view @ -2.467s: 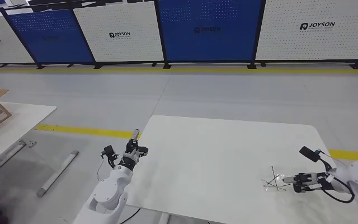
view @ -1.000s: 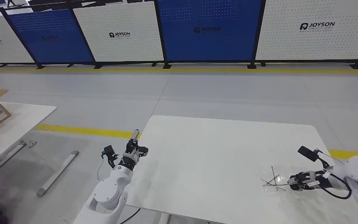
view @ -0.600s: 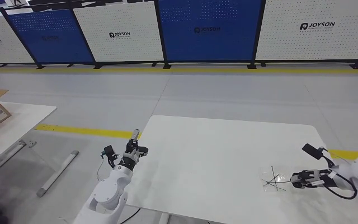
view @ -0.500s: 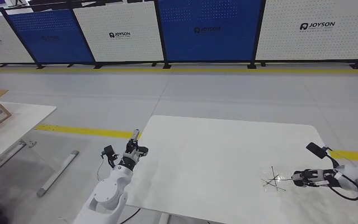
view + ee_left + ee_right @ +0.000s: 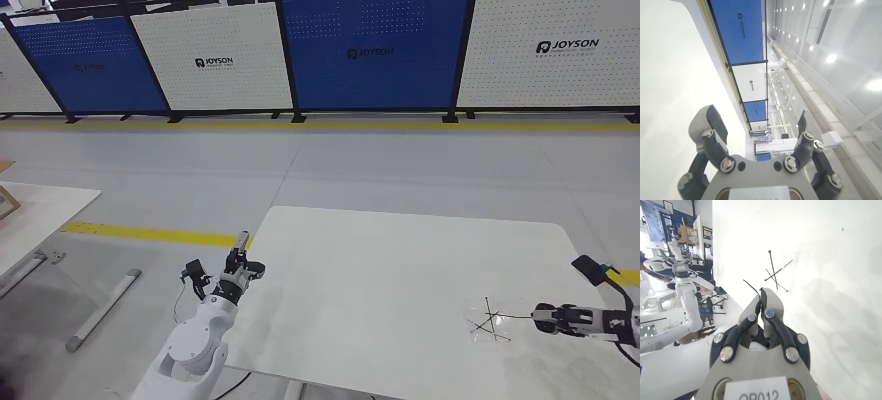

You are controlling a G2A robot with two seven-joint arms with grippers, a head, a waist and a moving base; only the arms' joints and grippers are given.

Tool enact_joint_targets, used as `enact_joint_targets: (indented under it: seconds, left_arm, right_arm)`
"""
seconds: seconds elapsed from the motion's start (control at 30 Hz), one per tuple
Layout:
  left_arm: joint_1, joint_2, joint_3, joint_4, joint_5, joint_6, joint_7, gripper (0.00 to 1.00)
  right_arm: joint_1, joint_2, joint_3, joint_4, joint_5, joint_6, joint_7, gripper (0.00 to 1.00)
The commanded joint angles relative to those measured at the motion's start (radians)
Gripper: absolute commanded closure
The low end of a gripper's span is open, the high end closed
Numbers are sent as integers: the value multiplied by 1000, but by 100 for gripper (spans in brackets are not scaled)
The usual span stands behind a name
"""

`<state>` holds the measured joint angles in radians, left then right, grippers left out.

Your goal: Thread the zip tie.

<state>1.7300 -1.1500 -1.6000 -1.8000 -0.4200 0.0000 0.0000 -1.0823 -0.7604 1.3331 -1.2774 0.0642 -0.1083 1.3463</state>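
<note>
A black zip tie (image 5: 750, 286) is held pinched at the tips of the closed right claw (image 5: 760, 291), near the loose ties (image 5: 773, 272) on the table (image 5: 829, 247), the left claw (image 5: 757, 109) being held open well apart; slippage of the thin zip tie is judged possible from so slight a grip.

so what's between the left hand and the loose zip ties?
Nothing: the top view shows bare white table from the left hand to the zip ties.
</note>
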Motion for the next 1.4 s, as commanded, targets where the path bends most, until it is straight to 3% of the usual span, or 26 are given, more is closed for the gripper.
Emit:
enact_joint_targets:
  seconds: [0.0,0.17,0.33,0.43,0.57,0.63,1.03,1.13,1.23,1.37]
  left_arm:
    - [0,0,0,0,0,0,0,0]
    - [0,0,0,0,0,0,0,0]
    - [0,0,0,0,0,0,0,0]
    - [0,0,0,0,0,0,0,0]
    - [0,0,0,0,0,0,0,0]
    - [0,0,0,0,0,0,0,0]
    - [0,0,0,0,0,0,0,0]
    - [0,0,0,0,0,0,0,0]
    - [0,0,0,0,0,0,0,0]
    - [0,0,0,0,0,0,0,0]
  right_arm:
    - [0,0,0,0,0,0,0,100]
    - [0,0,0,0,0,0,0,100]
    - [-55,8,47,-87,5,-70,-78,100]
    - [-136,23,138,-192,31,-117,-118,100]
    - [-290,34,256,-356,94,-212,-188,100]
    - [-350,34,291,-396,114,-209,-226,100]
    - [-355,34,292,-401,112,-206,-233,100]
    - [-362,31,279,-418,59,-221,-278,100]
    - [-332,27,253,-415,85,-232,-263,100]
    - [-244,15,193,-406,52,-232,-267,100]
